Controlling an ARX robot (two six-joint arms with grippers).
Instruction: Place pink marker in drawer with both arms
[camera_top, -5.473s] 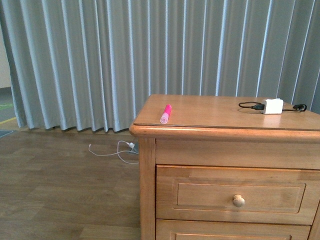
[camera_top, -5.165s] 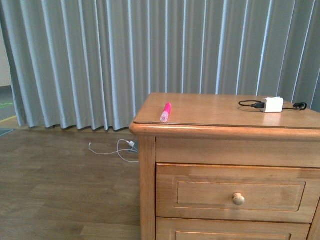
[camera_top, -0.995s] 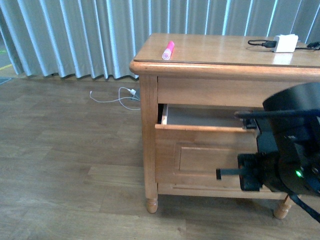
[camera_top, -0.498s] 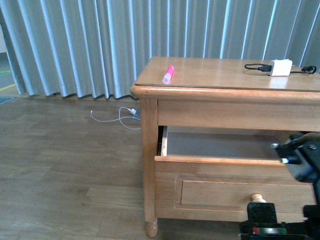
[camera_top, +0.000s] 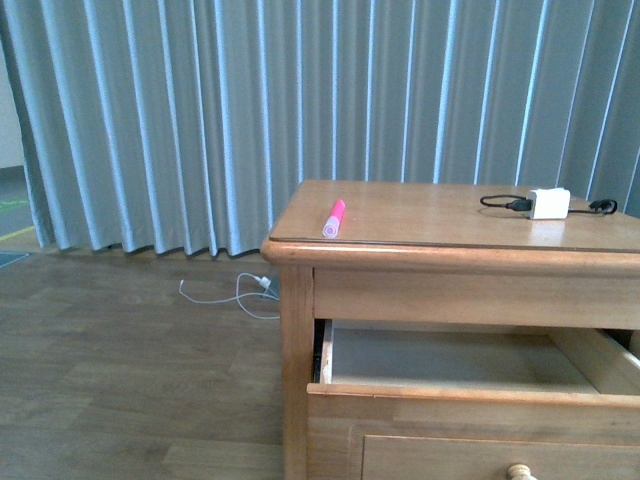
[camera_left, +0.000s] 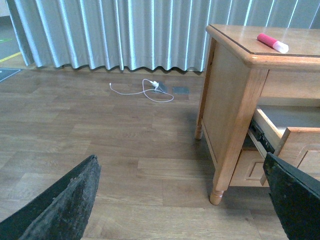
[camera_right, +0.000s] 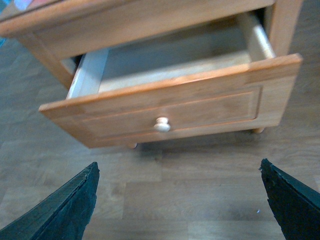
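Your front view shows the marker (camera_top: 333, 218); your right wrist view, only the open drawer (camera_right: 175, 107). Left gripper (camera_left: 180, 165), right gripper (camera_right: 178, 167) gape.

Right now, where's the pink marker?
In the front view the pink marker lies on the cabinet top near its left front corner, well left of the white charger and above the open drawer.
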